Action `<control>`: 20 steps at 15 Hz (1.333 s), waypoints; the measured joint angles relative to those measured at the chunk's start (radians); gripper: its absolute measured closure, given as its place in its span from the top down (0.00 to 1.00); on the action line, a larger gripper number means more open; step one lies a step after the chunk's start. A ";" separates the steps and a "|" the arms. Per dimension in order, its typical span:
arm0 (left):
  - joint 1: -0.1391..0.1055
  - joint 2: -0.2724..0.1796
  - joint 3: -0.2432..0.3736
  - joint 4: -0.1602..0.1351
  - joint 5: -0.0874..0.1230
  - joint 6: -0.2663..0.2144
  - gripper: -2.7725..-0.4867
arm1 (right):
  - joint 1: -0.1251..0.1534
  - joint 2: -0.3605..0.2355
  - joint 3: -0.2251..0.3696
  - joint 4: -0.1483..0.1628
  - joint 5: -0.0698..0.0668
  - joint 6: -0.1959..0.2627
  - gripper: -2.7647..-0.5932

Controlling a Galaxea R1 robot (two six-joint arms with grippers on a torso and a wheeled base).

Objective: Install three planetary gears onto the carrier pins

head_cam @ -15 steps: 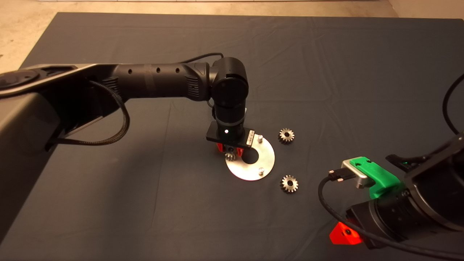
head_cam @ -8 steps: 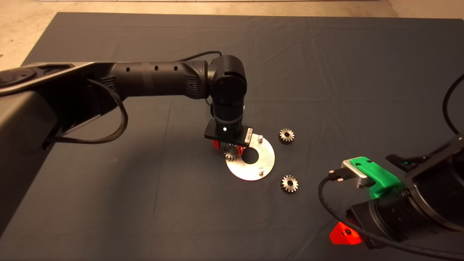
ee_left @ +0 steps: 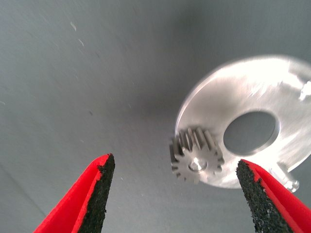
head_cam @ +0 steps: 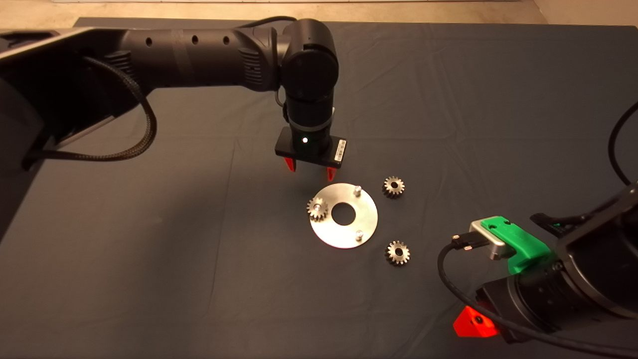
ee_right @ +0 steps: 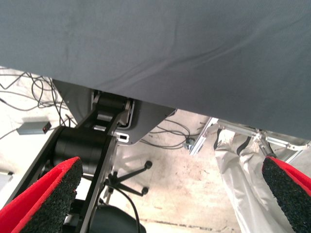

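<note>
Just behind the disc (head_cam: 344, 234) the left gripper (head_cam: 309, 169) hangs clear of it, fingers spread wide and holding nothing. One gear (head_cam: 317, 208) sits on the pin at the disc's left rim, seemingly seated flat, while two pins (head_cam: 357, 190) stand bare. Two loose gears (head_cam: 394, 186) lie on the mat (head_cam: 199, 279) just right of the disc, and well right of it the right gripper (head_cam: 473, 324) waits, fingers apart.

mat (head_cam: 149, 279): dark, a bit wrinkly | floor (head_cam: 40, 45): pale, past the mat's edge | cables (ee_right: 29, 97): lying on the floor
</note>
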 joint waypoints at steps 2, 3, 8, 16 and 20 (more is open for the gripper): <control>0.003 -0.011 0.029 -0.003 0.000 -0.047 0.61 | -0.024 0.000 -0.005 0.000 0.000 -0.021 0.99; 0.003 -0.020 0.053 -0.003 -0.001 -0.073 0.61 | -0.050 0.000 -0.017 -0.001 0.000 -0.042 0.99; 0.003 -0.138 0.293 0.004 0.000 -0.217 0.74 | -0.150 -0.001 -0.127 -0.019 0.000 -0.192 0.99; 0.003 -0.267 0.456 0.009 0.005 -0.320 0.86 | -0.201 0.000 -0.301 -0.073 0.000 -0.398 0.99; 0.003 -0.287 0.516 0.009 0.005 -0.365 0.86 | -0.214 0.000 -0.353 -0.094 0.000 -0.471 0.99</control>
